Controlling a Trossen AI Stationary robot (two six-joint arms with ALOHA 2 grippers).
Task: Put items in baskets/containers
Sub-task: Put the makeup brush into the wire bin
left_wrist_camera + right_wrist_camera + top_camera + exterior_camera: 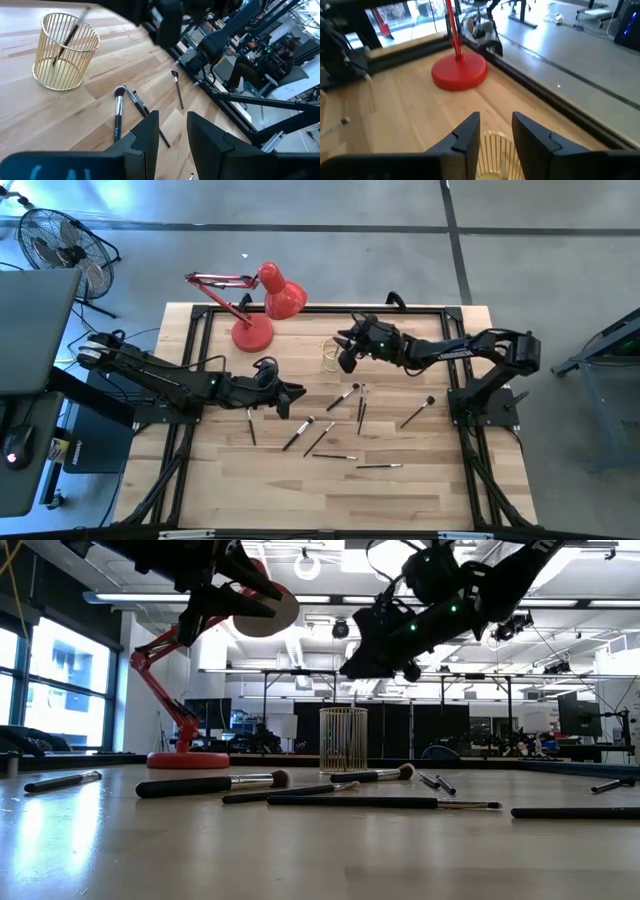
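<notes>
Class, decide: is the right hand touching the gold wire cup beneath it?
Apart. The low view shows the right hand hanging above the wire cup, with open background visible between the hand's underside and the cup's rim.

A small gold wire cup (331, 358) stands upright near the table's far edge, just right of the lamp base; one dark brush (67, 39) leans tilted inside it; the other brushes (343, 397) lie flat, scattered across the middle of the wooden top, well apart from the cup.
</notes>
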